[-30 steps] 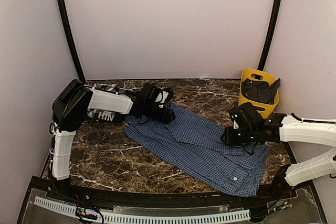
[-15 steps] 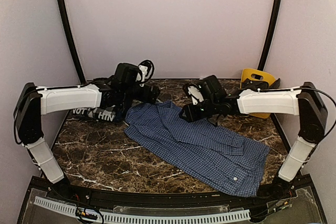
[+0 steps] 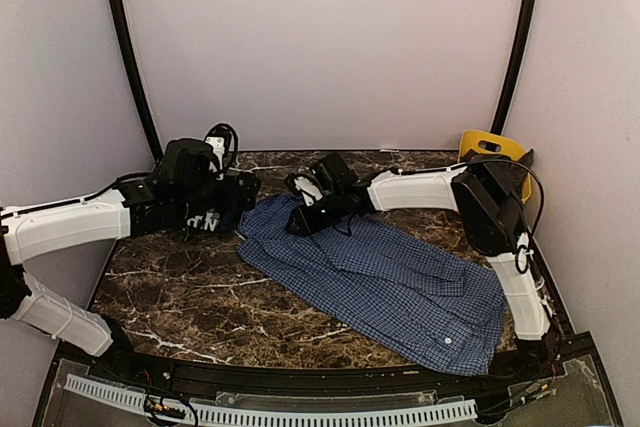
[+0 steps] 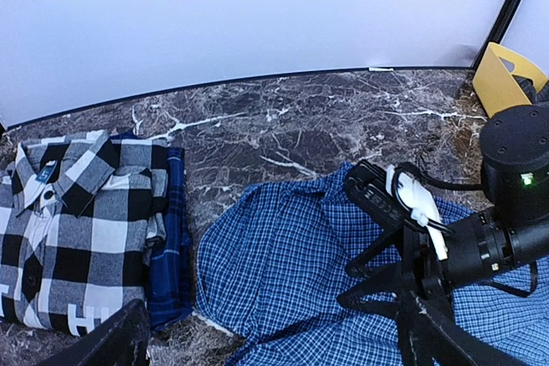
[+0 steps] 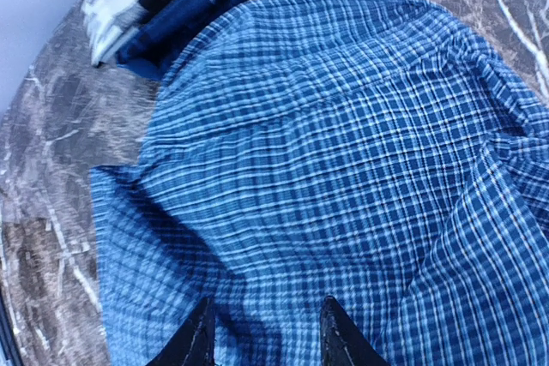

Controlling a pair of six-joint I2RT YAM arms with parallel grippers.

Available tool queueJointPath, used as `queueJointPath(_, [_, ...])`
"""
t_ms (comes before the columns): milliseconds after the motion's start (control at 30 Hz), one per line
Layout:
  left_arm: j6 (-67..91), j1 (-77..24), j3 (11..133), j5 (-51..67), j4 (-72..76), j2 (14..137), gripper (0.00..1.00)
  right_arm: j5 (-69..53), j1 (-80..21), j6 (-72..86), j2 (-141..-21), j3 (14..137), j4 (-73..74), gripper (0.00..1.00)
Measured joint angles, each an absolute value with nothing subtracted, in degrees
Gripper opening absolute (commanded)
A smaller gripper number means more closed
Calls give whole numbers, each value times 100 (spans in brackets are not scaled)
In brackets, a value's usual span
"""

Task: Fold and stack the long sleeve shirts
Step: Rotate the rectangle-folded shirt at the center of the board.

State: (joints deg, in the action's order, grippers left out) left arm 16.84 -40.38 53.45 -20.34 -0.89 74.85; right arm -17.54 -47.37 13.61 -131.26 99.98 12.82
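Now: blue check shirt (image 3: pixel 400 287) lies spread, unfolded, diag. across marble table (image 3: pixel 190 297), one end at near R, other end far, approx. centre. R gripper (image 3: pixel 297 224) points down over that far end, fingers part-way apart, nothing clamped; contact w/ cloth unclear. L gripper (image 3: pixel 245 190) hovers further L, fingers wide apart, empty. Below it, black-and-white plaid shirt (image 4: pixel 77 220), folded, another folded shirt, navy plaid, under it, showing along its R edge, just beside blue shirt. Yellow bin (image 3: pixel 490 147) in far R corner.

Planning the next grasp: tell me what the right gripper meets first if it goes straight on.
Likely the blue checked shirt, lying directly ahead of the right gripper; depth is unclear.
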Motion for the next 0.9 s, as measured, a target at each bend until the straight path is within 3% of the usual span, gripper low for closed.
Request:
queueJointPath(367, [2023,-4038,4523,-1881,-196,6976,99,-1129,-4497,1929,-14099,11198,1682,38])
queueJointPath(600, [2145,-4038,4200,-1769,-180,6866,99,-829,-3715,2541,-14202,11338,1555,38])
queueJointPath(900, [2493,-4040,3990,-729,305,7192,97,-370,-2786,2950,-15115,12938,1721,42])
